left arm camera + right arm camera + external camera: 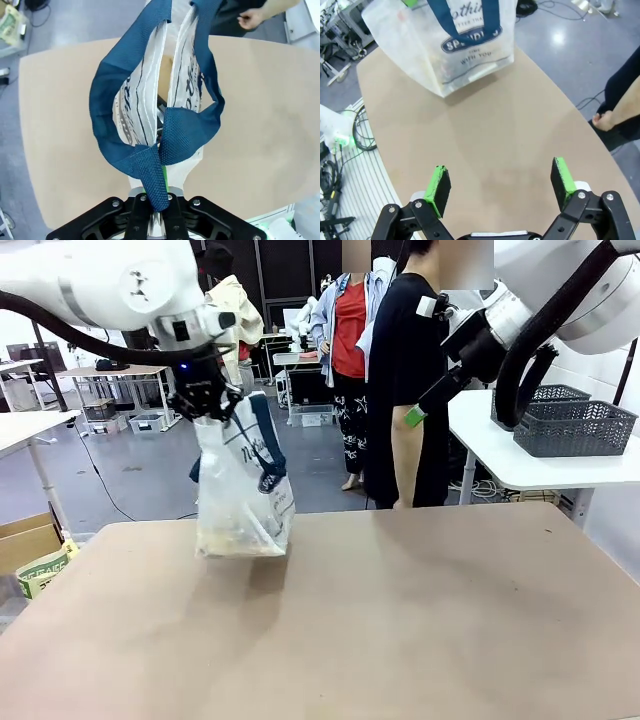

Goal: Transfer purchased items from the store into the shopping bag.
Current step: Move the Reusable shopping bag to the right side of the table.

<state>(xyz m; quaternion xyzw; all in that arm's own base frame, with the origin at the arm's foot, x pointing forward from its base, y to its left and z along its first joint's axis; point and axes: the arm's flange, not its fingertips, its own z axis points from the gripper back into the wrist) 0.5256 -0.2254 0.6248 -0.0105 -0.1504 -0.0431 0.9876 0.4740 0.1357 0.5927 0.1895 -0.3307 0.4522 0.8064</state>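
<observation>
The shopping bag [243,485], a translucent plastic tote with navy strap handles [150,125] and a navy round logo [470,39], hangs over the tan desk [400,610] toward its far left part, its base lifted just clear of the desktop. Directly above the bag, the left pincer [205,405] is clamped together on the gathered handles; in the left wrist view the navy webbing runs down between the black fingers, with a sliver of green pad beside it. Inside the bag, near its bottom, yellowish contents [240,530] show dimly through the plastic (too blurred to name piece by piece). The right pincer [500,182] hangs above the bare desk well to the right of the bag, its two green-padded fingers [438,189] spread wide apart with nothing between them. Beyond the desk's far edge, to the bag's right, stands a person in a black top [405,370], one hand [605,120] hanging near that edge. Further right of the person, dark grey lattice baskets [572,423] sit on a white side table [540,468].
</observation>
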